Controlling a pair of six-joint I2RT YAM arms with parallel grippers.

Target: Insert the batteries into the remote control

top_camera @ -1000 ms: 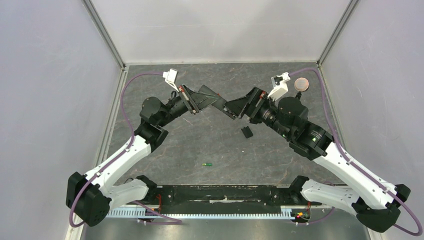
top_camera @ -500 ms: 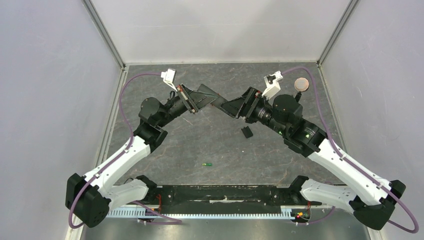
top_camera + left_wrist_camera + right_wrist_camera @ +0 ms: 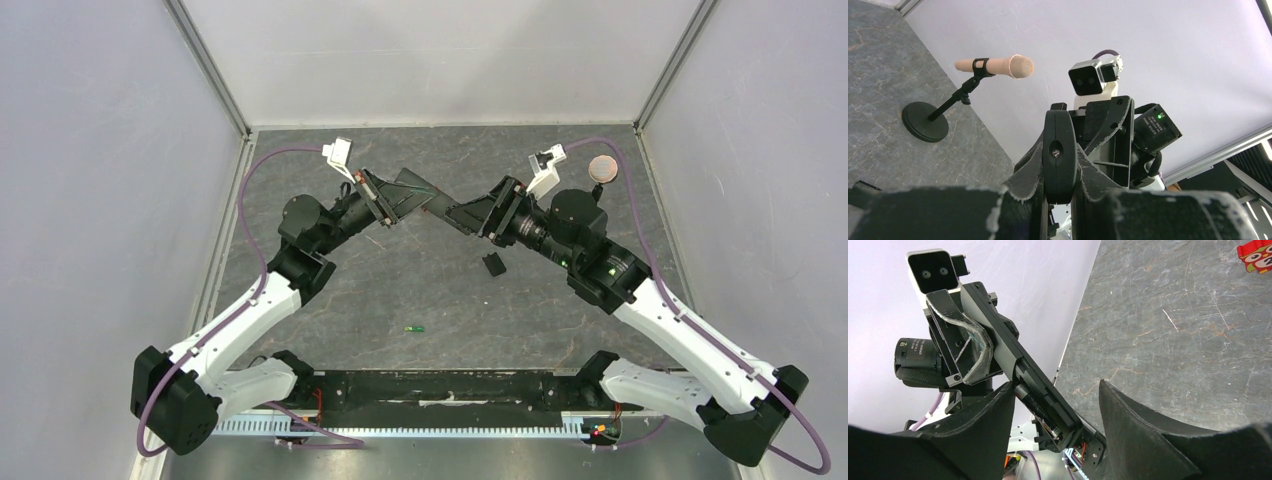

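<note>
Remote control (image 3: 1044, 389) in left gripper (image 3: 415, 196)

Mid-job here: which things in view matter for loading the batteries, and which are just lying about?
Job: remote control, held in the left claw; green battery on the table; small black piece, possibly its cover.
Lying about: microphone on its stand; red-and-white box.
</note>
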